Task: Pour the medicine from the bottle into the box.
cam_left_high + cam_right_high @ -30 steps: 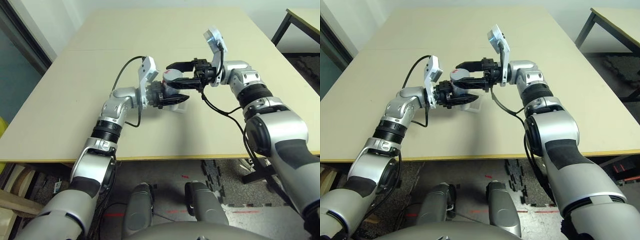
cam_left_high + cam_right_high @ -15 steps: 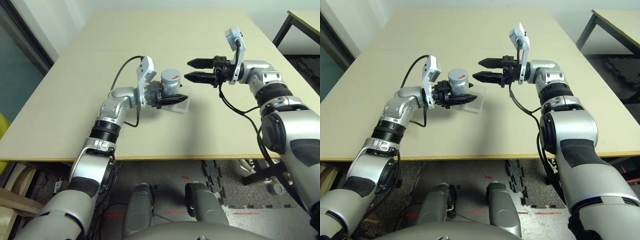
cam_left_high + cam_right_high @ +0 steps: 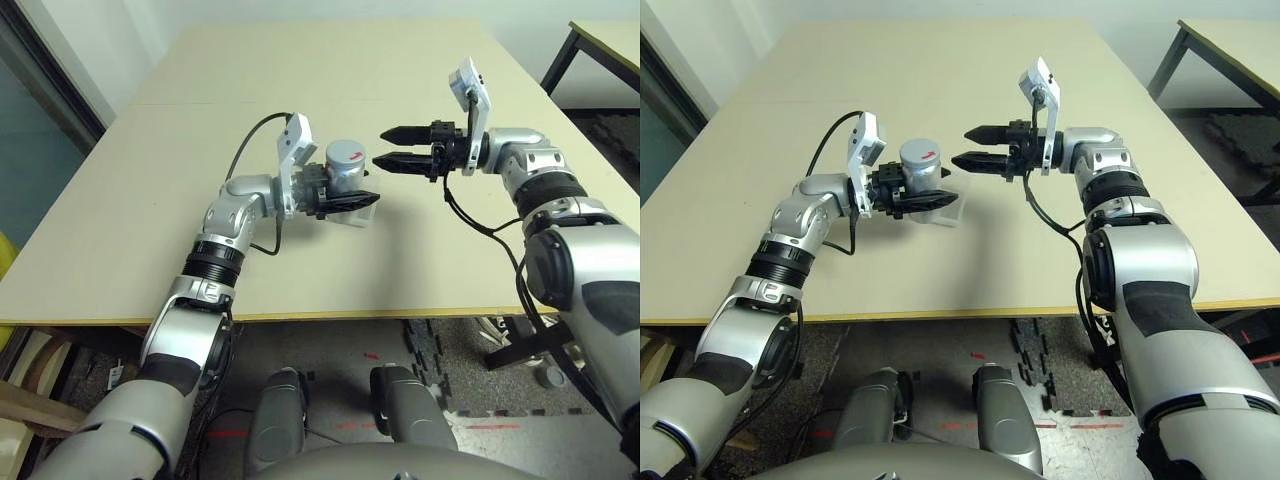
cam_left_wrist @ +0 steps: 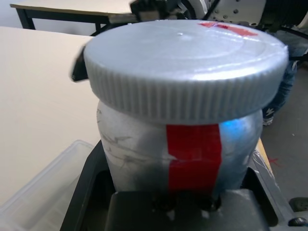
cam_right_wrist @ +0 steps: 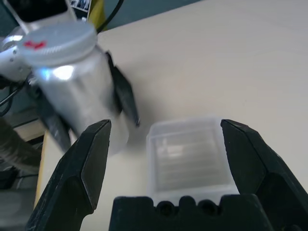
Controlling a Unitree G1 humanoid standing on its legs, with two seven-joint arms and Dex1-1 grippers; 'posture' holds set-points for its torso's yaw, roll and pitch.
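Observation:
My left gripper [image 3: 345, 185] is shut on the bottle [image 3: 343, 170], a silver-grey cylinder with a red stripe [image 4: 192, 154]. It holds the bottle roughly upright just above the table, with the grey cap [image 4: 187, 62] on top. The box [image 3: 352, 210], a shallow clear tray, lies on the table right below and beside the bottle. My right gripper [image 3: 383, 147] hangs open a short way to the right of the cap, fingertips pointing at it, nothing between them. In the right wrist view, the box [image 5: 187, 156] lies between the fingers [image 5: 91, 159]. The medicine is hidden.
The beige table [image 3: 420, 250] spreads wide around both arms. A second table with black legs [image 3: 560, 55] stands at the far right. Black cables hang from both wrists.
The right gripper, which had its fingers around the cap, has drawn back to the right and stays open. The left gripper has held the bottle still.

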